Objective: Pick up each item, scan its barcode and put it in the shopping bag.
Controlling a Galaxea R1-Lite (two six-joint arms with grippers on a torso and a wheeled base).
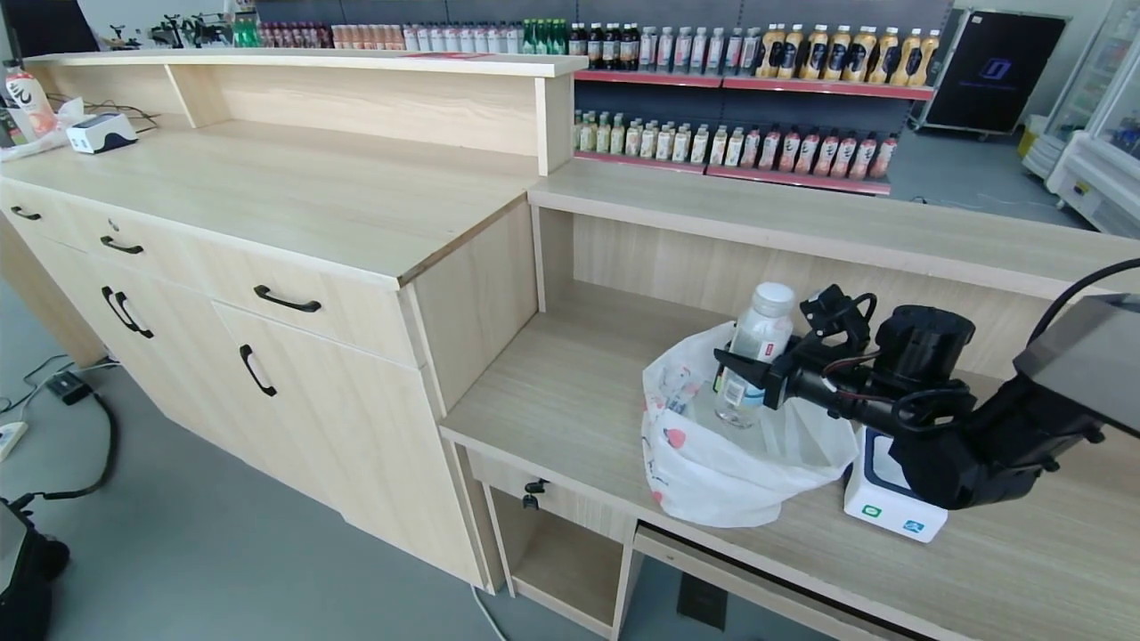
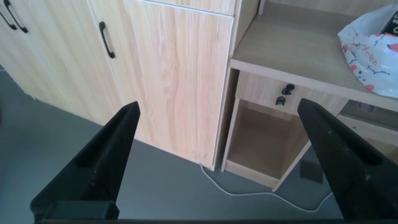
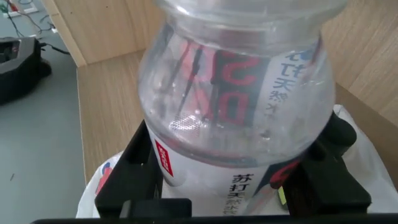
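Right pincer (image 1: 741,369): clamped on the bottle (image 1: 764,329), one black finger pressed against each side of its body.
Bottle: clear plastic and upright. Its lower end sits at the open mouth of the bag (image 1: 712,472).
Head view adds: the bottle's white cap, and a white scanner box (image 1: 891,512) just beside the bag on the lower desk (image 1: 570,392).
Right wrist view adds: red and black label print up close, with white bag plastic beneath.
Left pincer (image 2: 219,109): spread wide and holding nothing, above grey floor in front of the cabinet doors (image 2: 177,74).
Left wrist view adds: the bag's edge on the desk, and a small lock on the drawer (image 2: 285,96) below.
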